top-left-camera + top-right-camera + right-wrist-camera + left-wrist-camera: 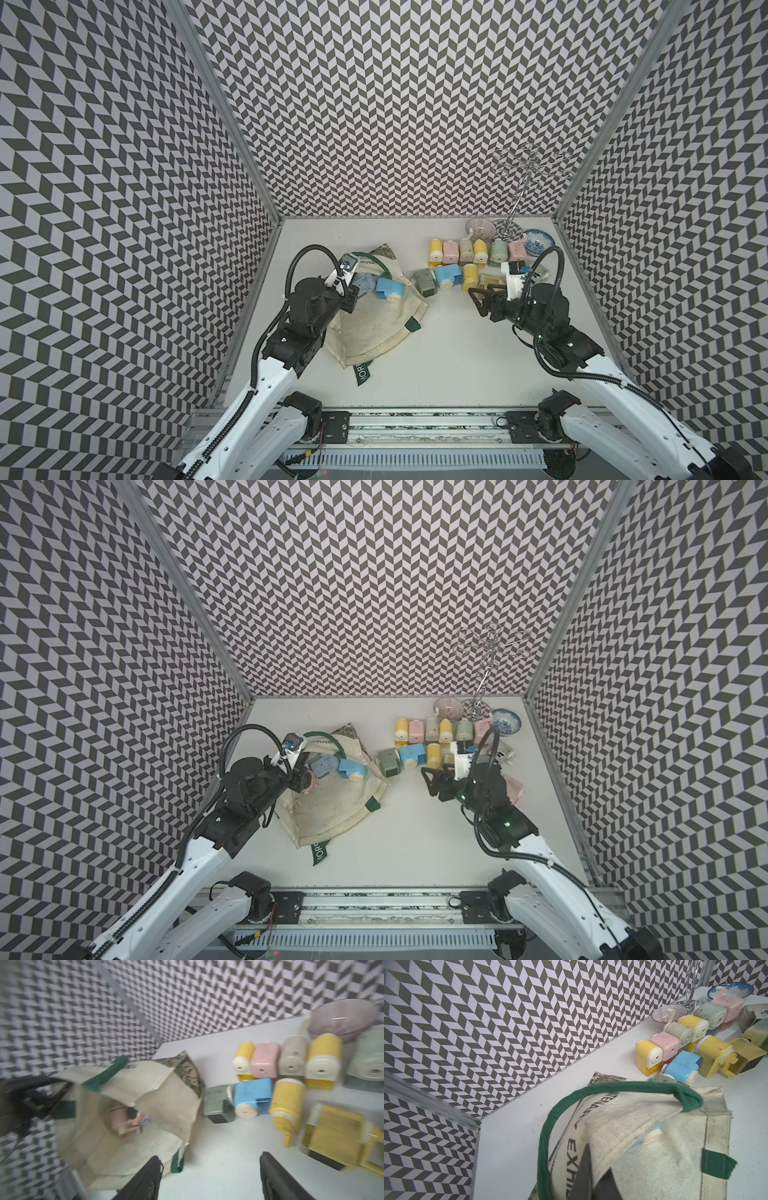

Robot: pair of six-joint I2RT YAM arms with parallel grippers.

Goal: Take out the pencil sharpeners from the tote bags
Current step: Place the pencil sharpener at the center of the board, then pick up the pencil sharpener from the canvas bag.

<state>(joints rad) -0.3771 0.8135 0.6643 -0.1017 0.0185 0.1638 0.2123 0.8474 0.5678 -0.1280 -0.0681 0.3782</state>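
Roughly a dozen pencil sharpeners (pixel 450 252) lie on the desk (pixel 457 353) beside the tote bag (pixel 374 332). Two blue sharpeners (pixel 390 287) and a pink sharpener (pixel 122 1120) remain inside it. The left fingers (pixel 584 1165) pinch its raised rim, and the right fingers (pixel 145 1178) hang wide and empty nearby.

Bright, even light, faint soft shadows; both top views bow the chevron walls (pixel 374 104); motion blur smears the pencil sharpeners (pixel 265 1059) in the right wrist view.

The tote bag (pixel 374 332) is cream with dark green straps (pixel 410 326) and a leafy band (pixel 384 251); the pencil sharpeners (pixel 480 251) are yellow, pink, blue, beige and green.
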